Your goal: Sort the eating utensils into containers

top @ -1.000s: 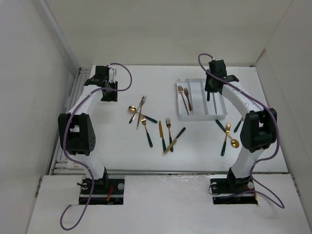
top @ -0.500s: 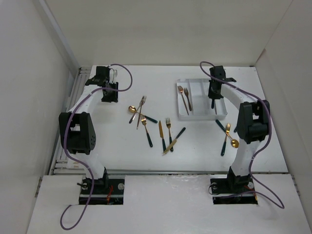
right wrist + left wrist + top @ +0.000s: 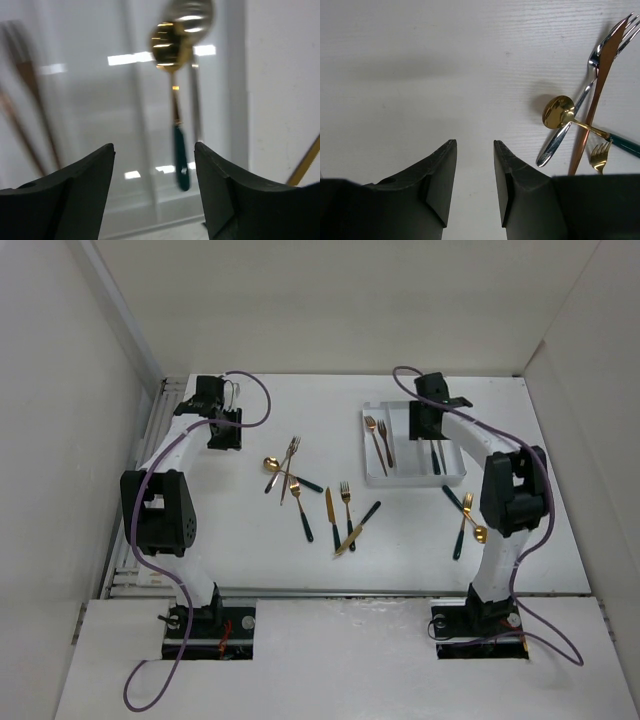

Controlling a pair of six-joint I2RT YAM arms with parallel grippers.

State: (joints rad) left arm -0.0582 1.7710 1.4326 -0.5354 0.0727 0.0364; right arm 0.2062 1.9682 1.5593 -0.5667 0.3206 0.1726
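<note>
The right pincer (image 3: pixel 424 423) hangs over the far part of the white tray (image 3: pixel 408 462), and its jaws stand wide apart with nothing between them. In the right wrist view a gold spoon with a green handle (image 3: pixel 180 150) lies free along the right compartment. Beside it there is a second, paler piece that is too blurred to name. Two forks (image 3: pixel 379 440) lie in the left compartment. I judge that the step of putting this spoon in its place is at its end.

The left pincer (image 3: pixel 475 175) hovers above the bare worktop (image 3: pixel 420 60) at the far left. Its jaws are a little apart and empty. A gold spoon (image 3: pixel 557 111), a silver fork and a copper-coloured knife lie crossed just beside it.

Many utensils are not yet sorted. There is a scattered group in the middle of the worktop (image 3: pixel 329 502) and a small group near the right arm (image 3: pixel 467 505). The next move probably calls for the right arm to lift clear of the tray wall. Then it should reach the small group and choose one piece that lies apart, because crossed handles can drag each other.
</note>
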